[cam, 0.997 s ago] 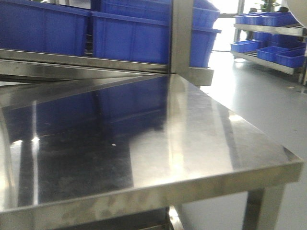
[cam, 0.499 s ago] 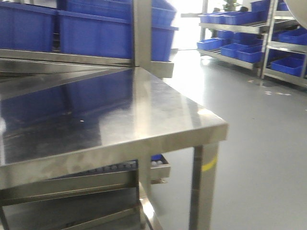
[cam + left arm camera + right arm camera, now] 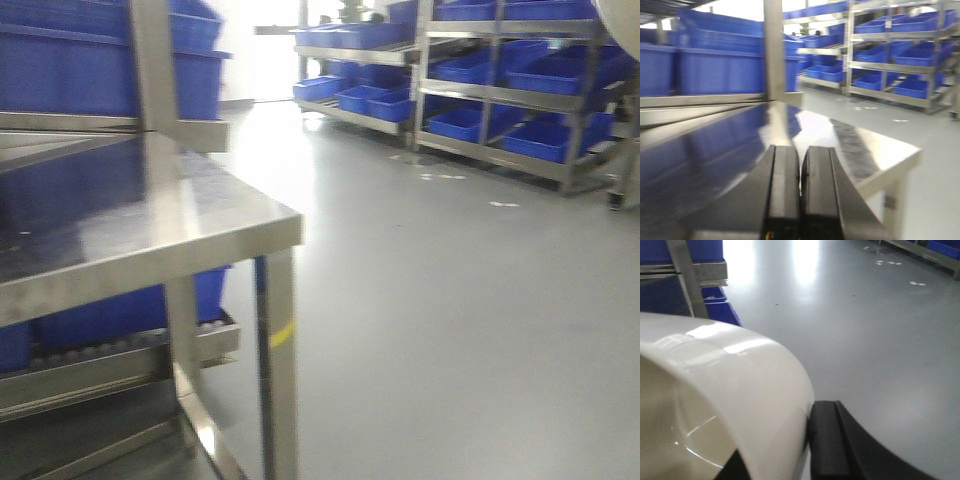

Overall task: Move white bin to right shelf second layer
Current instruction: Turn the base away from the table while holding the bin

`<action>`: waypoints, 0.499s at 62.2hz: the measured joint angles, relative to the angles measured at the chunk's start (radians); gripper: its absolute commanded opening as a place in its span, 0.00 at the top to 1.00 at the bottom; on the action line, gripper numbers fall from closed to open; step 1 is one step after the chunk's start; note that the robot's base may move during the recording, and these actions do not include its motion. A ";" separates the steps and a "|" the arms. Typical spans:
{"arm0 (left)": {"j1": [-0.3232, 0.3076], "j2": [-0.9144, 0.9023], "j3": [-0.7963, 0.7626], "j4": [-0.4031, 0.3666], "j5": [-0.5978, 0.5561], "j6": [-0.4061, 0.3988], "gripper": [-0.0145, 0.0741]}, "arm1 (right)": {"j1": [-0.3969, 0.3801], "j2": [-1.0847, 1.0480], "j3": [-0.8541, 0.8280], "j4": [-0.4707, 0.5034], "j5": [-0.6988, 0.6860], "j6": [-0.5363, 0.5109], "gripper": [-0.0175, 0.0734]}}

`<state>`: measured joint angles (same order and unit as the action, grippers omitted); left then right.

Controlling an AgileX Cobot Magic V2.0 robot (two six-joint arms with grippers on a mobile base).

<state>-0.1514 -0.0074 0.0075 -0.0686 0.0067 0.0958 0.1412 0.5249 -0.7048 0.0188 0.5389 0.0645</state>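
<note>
Since a second ago the steel table (image 3: 200,225) has slid leftward in our front view; we judge the base turns rightward. Our left gripper (image 3: 800,172) is pressed together, empty. Our right gripper (image 3: 790,452) pinches the rim of the one white bin (image 3: 730,385), to carry it. Far blue crates (image 3: 540,75) are only mildly blurred.

Motion blur all over the front view: the table (image 3: 150,240) runs off the left edge, and the far crates (image 3: 465,125) are mildly blurred. My left jaws are cropped at the bottom edge. The white bin (image 3: 740,385) spills past the left and bottom edges, base unseen, covering most of my right jaws.
</note>
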 measured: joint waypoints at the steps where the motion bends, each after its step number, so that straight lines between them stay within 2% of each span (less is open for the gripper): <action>1: 0.000 0.000 0.000 0.000 0.000 0.000 0.74 | 0.000 0.000 0.000 0.000 0.000 0.000 0.75; 31: 0.000 0.000 0.000 0.000 0.000 0.000 0.74 | 0.000 0.000 0.000 0.000 0.000 0.000 0.75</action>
<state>-0.1514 -0.0074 0.0075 -0.0686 0.0067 0.0958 0.1412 0.5249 -0.7048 0.0188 0.5389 0.0645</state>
